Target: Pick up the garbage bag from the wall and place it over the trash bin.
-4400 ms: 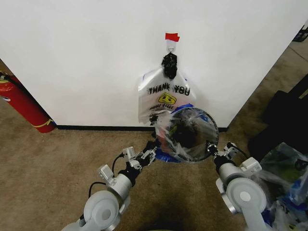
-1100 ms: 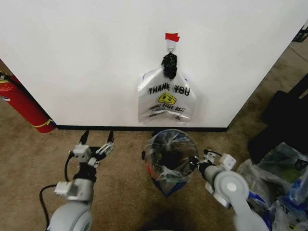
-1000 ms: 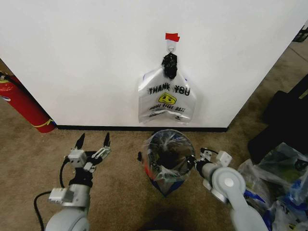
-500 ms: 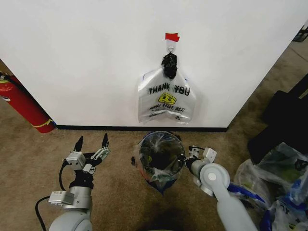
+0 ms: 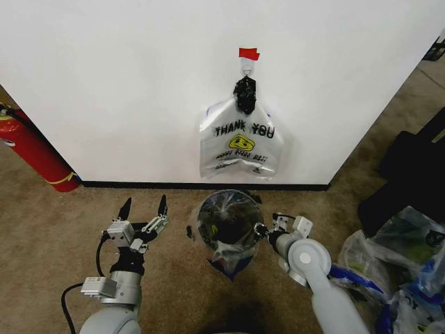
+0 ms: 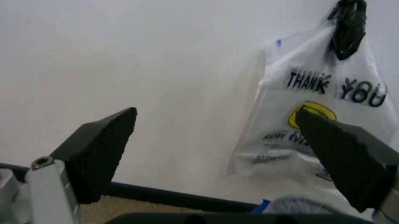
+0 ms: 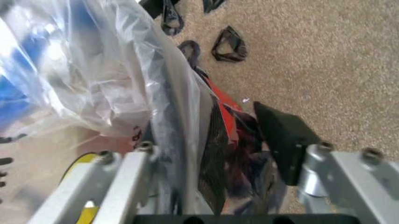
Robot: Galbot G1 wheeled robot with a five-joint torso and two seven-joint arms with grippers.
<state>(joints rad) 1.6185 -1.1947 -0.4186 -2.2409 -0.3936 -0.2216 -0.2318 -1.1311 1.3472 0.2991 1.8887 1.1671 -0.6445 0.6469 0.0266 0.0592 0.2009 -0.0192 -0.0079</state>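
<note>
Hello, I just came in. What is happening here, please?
The robot is lining a small bin with a bag. The bag is draped over the bin, which stands on the carpet by the wall. The right end effector is at the bin's rim, opening to let go of the bag. The left end effector hovers open beside the bin, holding nothing. Another bag hangs on the wall above.

The trash bin [image 5: 229, 229] stands on the carpet [image 5: 55, 229] low in the middle of the frame, with the garbage bag [image 5: 224, 224] over it. The left gripper [image 5: 143, 206] is to its left, apart from it. The right gripper [image 5: 263, 229] is at its right rim. Another bag [image 5: 240, 142] hangs on the wall [image 5: 125, 90] above the bin. A fire extinguisher [image 5: 31, 149] stands at the far left. More bags [image 5: 407, 257] lie at the lower right.
</note>
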